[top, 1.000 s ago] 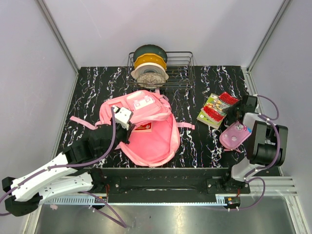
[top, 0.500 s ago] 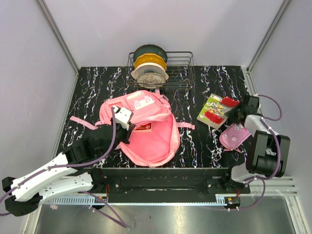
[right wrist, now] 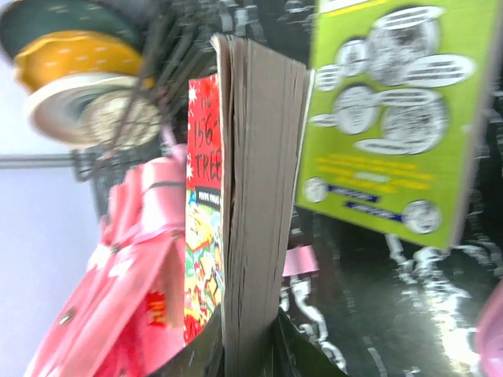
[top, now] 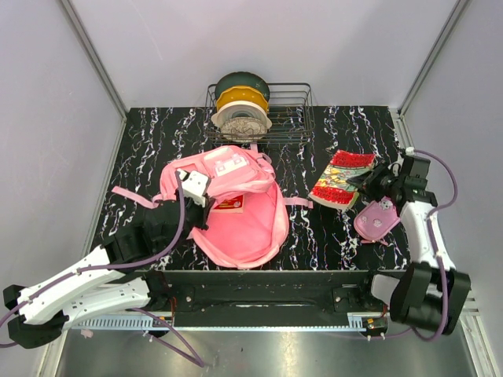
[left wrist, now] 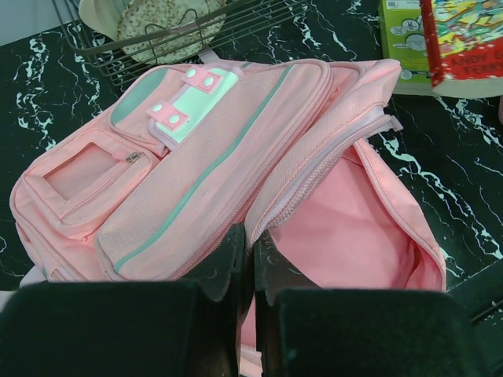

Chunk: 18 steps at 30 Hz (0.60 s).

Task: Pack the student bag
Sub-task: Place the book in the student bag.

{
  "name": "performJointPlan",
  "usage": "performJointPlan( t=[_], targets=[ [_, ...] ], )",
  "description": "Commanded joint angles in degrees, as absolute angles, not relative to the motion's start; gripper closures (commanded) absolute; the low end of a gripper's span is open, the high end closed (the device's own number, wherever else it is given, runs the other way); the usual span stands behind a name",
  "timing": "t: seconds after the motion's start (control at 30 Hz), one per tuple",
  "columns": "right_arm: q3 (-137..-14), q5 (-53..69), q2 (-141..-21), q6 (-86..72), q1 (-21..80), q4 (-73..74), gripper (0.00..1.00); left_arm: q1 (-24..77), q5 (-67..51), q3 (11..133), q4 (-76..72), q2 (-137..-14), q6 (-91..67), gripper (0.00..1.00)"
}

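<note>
1. One large, soft pink student bag (top: 240, 216) lies flat with its mouth gaping, its zip edge between the fingertips of the left gripper (left wrist: 250, 236).
2. Those fingers pinch narrow on that edge, apparently to hold the opening up for loading.
3. Further out, the right gripper (right wrist: 245, 345) clamps a thick red-covered paperback (right wrist: 251, 196) on edge; a flat green book (right wrist: 393, 118) lies just beyond its fingers.

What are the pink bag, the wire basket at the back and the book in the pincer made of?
The student bag looks like soft matte woven fabric: visible weave, stitched seams, sagging folds. The basket seems thin metal wire, dull grey. The book is paper, with rough page edges and a smooth-looking printed cover.
</note>
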<state>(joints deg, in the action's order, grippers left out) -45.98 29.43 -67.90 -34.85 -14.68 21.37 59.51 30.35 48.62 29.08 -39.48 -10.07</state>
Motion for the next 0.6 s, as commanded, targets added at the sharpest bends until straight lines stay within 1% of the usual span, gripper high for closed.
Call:
performJointPlan(
  t=[0.0,0.03,0.13,0.2,0.27,0.3,0.33,0.4,0.57],
  targets=[
    [-47.64,47.53,-58.72,-37.96,-14.50,24.08,1.00,59.15,37.17,51.85,24.17,-38.76,-11.69,1.00],
    [-47.29,51.81,-57.67,-38.40,-14.50,24.08,1.00,59.24,37.53,51.77,24.00,-38.76,-11.78,1.00],
    [-46.84,59.21,-56.34,-39.20,-13.28,24.95,1.00,59.15,37.88,51.94,22.94,-39.11,-11.43,1.00],
    [-48.33,59.59,-56.86,-36.67,-9.42,28.90,1.00,59.15,38.32,52.73,22.76,-39.55,-11.60,1.00],
    [-50.53,56.61,-58.70,-32.02,-5.12,35.55,1.00,59.15,39.02,54.31,24.94,-40.95,-12.04,1.00],
    [-52.36,55.47,-59.06,-31.21,-0.40,37.07,1.00,59.15,39.20,56.14,25.83,-41.91,-12.13,1.00],
    [-52.82,52.59,-59.06,-31.03,2.26,37.79,1.00,59.15,39.37,56.86,26.45,-42.36,-12.04,1.00],
    [-51.69,50.63,-56.96,-34.09,4.56,36.84,1.00,59.15,39.55,58.00,26.89,-42.98,-11.78,1.00],
    [-44.15,56.24,-52.39,-44.27,5.88,27.63,1.00,59.15,39.90,58.88,26.11,-43.59,-12.13,1.00]
  ],
)
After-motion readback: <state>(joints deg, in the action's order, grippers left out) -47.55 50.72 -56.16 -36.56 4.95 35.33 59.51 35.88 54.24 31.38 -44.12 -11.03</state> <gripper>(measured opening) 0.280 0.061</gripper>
